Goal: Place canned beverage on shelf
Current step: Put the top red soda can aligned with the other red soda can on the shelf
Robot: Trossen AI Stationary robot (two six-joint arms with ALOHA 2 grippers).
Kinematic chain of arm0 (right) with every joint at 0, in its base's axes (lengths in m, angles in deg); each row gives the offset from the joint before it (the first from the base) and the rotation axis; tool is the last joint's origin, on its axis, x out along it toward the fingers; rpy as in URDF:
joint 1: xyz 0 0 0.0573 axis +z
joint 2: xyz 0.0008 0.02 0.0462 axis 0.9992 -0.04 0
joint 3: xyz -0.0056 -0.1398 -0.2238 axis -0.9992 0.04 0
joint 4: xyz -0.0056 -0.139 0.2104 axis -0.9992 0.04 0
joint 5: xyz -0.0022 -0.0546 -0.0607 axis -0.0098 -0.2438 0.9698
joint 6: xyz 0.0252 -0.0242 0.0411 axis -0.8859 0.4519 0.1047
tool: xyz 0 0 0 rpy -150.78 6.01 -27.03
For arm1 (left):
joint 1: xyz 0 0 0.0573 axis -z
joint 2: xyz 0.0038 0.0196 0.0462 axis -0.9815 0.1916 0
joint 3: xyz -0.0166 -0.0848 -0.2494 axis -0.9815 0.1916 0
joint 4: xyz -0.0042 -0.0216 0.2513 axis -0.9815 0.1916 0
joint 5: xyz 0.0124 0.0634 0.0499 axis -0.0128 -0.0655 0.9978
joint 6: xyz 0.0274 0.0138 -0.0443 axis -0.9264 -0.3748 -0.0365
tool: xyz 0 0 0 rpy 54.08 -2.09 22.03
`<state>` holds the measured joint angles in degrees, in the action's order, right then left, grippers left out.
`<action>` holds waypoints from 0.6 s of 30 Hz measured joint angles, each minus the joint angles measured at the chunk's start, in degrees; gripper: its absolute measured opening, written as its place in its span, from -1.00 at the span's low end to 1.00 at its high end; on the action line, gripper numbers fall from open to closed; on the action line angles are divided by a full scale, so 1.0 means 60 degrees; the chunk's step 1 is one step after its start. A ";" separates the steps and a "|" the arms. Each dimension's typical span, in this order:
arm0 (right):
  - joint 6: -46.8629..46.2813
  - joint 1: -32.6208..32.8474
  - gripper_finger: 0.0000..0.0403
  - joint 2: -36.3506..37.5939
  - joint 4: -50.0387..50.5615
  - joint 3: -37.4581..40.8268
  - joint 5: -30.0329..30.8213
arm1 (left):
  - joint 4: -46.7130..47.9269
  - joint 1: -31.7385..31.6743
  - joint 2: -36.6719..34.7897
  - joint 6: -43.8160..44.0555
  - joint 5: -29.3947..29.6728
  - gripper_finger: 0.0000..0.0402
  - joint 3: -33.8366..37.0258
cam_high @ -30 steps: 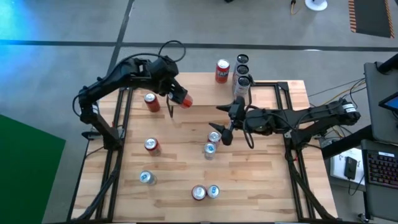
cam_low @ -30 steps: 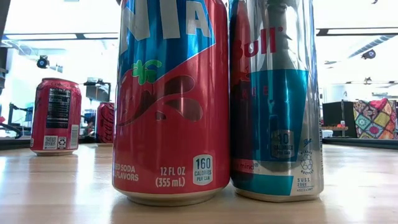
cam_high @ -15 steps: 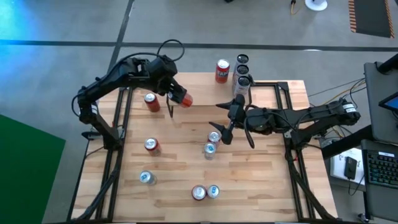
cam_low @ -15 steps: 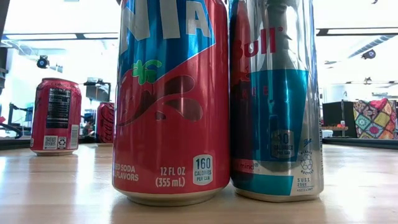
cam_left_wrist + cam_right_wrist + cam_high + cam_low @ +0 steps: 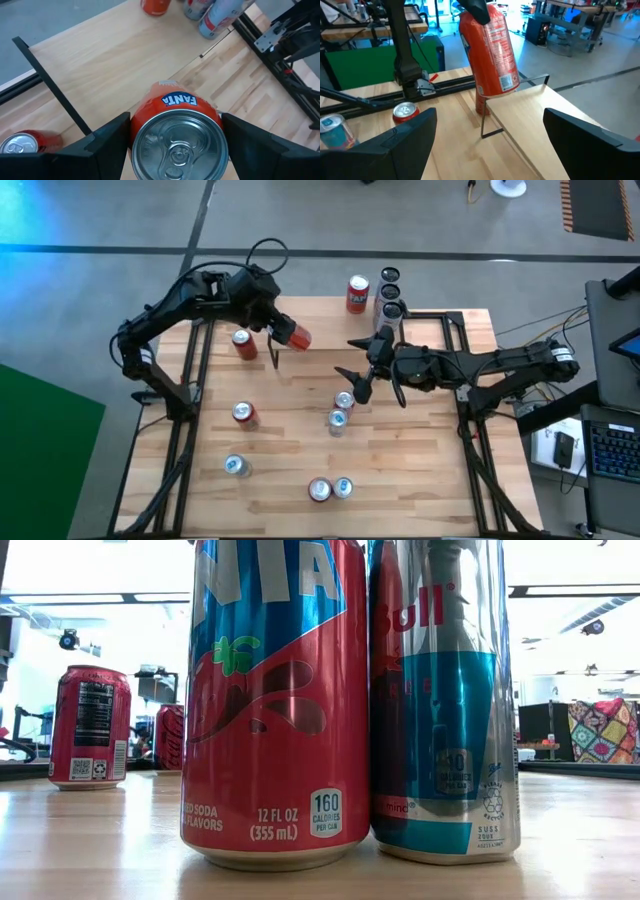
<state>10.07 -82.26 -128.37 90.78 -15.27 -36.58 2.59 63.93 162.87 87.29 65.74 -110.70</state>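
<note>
An orange Fanta can hangs tilted over the left end of the shelf, a light-wood plank on thin black legs at the table's far middle. My left gripper is shut on this can. In the right wrist view the can hangs with its bottom just over the plank's end. My right gripper stands open to the shelf's right, pointing level toward the can, with nothing between its fingers. My left gripper pinches the Fanta can's upper wall between its two fingers, one on each side just under the top rim. The fingers slant down from the table's left and run along the can. The can hangs tilted, bottom lowest, clear of the plank.
A red can stands left of the shelf. Four cans stand at the far edge. Two cans stand below my right gripper. Several more stand toward the near edge, a pair right before the low camera.
</note>
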 joint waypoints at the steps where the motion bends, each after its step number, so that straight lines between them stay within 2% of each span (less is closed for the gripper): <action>1: 0.0094 -0.0020 0.76 0.0000 -0.0081 0.0000 -0.0001 | -0.0011 0.0000 -0.0021 -0.0019 -0.0007 0.34 0.0000; 9: 0.0469 -0.0039 0.76 0.0036 -0.0241 0.0000 0.0007 | -0.0070 -0.0004 -0.0043 -0.0249 -0.0233 0.34 0.0000; 18: -0.0481 -0.0022 0.76 0.0393 0.0035 0.0000 0.0006 | 0.0084 0.0044 -0.0489 -0.0731 -0.0317 0.34 0.0000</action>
<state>7.19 -82.40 -126.01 90.99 -15.27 -36.55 3.10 64.19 159.94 82.90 63.84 -110.70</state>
